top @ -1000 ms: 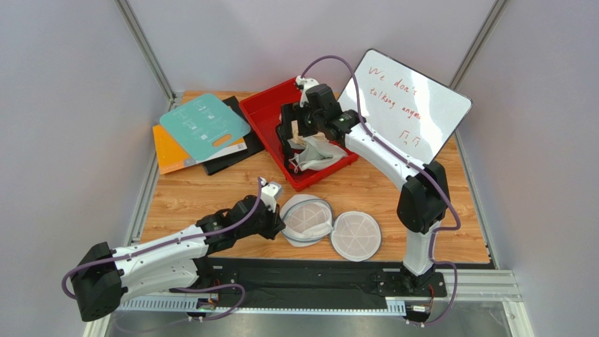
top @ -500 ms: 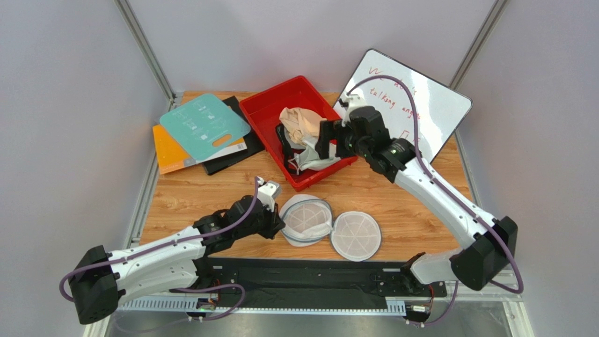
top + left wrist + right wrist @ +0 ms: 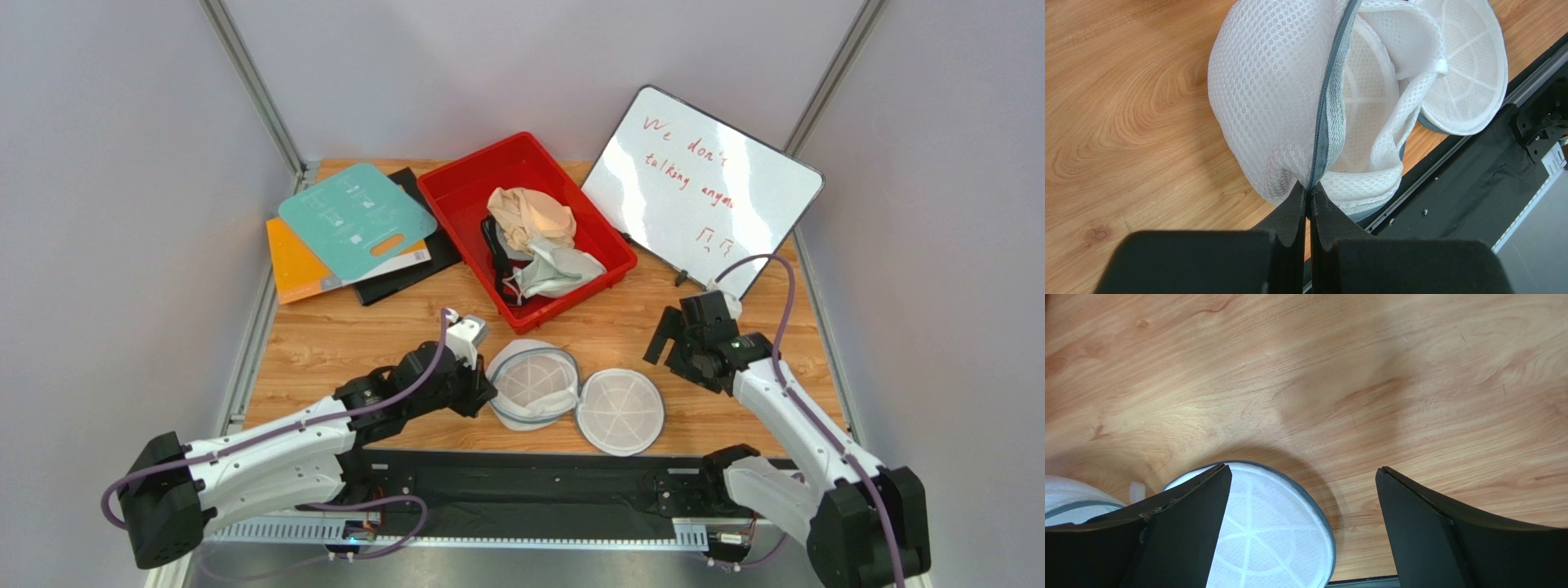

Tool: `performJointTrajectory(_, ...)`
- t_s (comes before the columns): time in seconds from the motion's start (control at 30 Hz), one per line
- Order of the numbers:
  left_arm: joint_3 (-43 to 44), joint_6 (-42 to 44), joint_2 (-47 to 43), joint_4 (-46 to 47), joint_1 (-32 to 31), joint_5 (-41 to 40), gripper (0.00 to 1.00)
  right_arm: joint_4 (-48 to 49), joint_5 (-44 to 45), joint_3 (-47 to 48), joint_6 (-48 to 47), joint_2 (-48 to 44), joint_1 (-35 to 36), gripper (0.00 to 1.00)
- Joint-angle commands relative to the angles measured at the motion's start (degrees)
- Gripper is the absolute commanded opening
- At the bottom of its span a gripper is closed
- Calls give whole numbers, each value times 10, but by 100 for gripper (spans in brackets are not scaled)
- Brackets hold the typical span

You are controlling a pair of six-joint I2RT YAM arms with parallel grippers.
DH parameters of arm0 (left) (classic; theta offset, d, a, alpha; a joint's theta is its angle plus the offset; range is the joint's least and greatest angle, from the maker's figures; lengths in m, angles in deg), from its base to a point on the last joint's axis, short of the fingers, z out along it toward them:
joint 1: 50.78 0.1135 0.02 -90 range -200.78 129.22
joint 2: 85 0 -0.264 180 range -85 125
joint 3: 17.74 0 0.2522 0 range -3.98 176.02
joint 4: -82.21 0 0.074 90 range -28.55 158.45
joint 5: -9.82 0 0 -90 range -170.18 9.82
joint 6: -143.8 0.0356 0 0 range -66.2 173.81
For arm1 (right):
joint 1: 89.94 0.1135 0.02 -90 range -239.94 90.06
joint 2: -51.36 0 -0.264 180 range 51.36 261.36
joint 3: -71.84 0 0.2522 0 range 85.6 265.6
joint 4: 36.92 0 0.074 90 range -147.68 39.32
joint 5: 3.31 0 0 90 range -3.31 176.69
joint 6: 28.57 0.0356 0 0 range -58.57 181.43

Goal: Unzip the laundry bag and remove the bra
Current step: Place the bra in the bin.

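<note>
Between clamped left jaws, laundry bag [image 3: 1269,104] rim, right jaws spread, bra [image 3: 530,217] in bin [image 3: 471,191].

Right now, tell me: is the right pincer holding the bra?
No, the right pincer hangs open and empty; the bra lies in the red bin.

lt: bright, even, frm overhead | shdws: soft, faint on table [image 3: 1309,398] | focus: sharp, all 3 cams

lab test cell: grey panel walls [image 3: 123,184], whiteboard [image 3: 705,184].
</note>
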Motion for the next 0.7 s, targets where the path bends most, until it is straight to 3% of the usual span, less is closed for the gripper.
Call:
performJointTrajectory(0.0,-1,-1,-10,8,-1,-4,0,-5,-4,-22,81,-81,-2,92)
performJointTrajectory(0.5,3,-3,-1,13,-1,-4,0,-39,-54,-108,145,-123,7,67)
performJointTrajectory(0.67,5,-2,6,14,-1,-2,0,-77,-34,-119,141,-148,14,66)
